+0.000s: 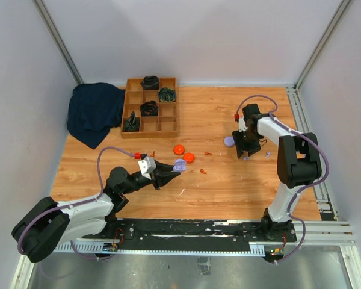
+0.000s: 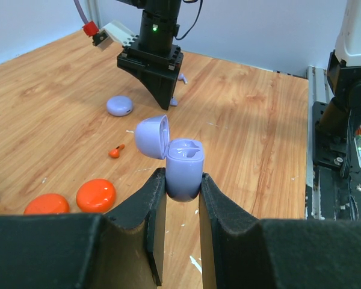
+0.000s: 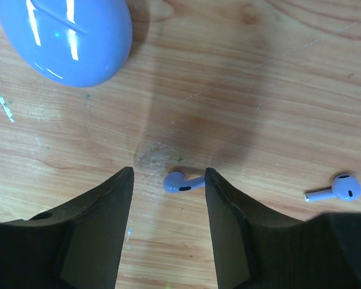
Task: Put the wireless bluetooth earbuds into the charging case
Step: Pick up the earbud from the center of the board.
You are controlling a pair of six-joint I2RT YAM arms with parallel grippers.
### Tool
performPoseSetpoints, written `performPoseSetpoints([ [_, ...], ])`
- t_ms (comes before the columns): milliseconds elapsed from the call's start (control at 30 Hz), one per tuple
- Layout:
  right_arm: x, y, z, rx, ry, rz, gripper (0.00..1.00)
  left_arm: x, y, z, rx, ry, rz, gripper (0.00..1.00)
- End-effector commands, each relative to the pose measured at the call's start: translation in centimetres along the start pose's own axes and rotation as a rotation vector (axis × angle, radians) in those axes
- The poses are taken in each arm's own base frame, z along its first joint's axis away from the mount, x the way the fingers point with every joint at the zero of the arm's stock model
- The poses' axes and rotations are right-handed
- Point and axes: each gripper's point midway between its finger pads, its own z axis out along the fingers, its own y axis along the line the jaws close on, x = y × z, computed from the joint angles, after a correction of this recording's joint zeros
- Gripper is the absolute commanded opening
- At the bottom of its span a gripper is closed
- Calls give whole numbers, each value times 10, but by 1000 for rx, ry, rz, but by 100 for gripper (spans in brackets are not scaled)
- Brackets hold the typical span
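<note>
The left hand (image 2: 182, 178) is pressed onto the base of the charging case (image 2: 186, 158), one finger on each side. The lilac case stands upright right at the fingertips, with its lid (image 2: 151, 136) swung open and tipped away to one side, so the recessed top of the base shows. Ahead of this hand an orange earbud (image 2: 115, 152) lies on the counter (image 2: 246, 120). Two orange discs (image 2: 95, 195) sit nearer, close together, just off the hand's outer finger.

The right hand (image 3: 168, 173) is well across the counter from the left one, pointing down with its fingers spread. A lilac earbud (image 3: 180, 182) lies flat on the wood between its fingertips. The stem reaches toward one finger and is touching it or just short of it, while a clear gap shows on the bud's other side, so nothing is pinched. A second lilac earbud (image 3: 340, 188) lies outside the hand, beyond that same finger and apart from it. A closed lilac case (image 3: 66, 39) rests ahead of the fingertips, toward the other finger's side.

From overhead, another orange earbud (image 1: 203, 171) lies between the two hands, nearer the left hand's fingertips. A wooden tray (image 1: 150, 127) of compartments, some holding dark bundles, and a dark blue cloth (image 1: 95, 113) lie far beyond the left hand.
</note>
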Motion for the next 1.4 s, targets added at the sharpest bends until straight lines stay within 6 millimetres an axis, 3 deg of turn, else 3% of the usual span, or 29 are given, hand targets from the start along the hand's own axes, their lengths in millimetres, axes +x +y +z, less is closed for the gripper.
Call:
performPoseSetpoints([
  [0, 19, -7, 3, 19, 67, 39, 51, -12, 1, 2, 6, -37, 37, 0],
  [633, 32, -10, 8, 41, 116, 62, 39, -13, 1, 1, 6, -37, 38, 0],
  [1367, 27, -16, 4, 91, 86, 96, 26, -16, 2, 1, -4, -55, 32, 0],
])
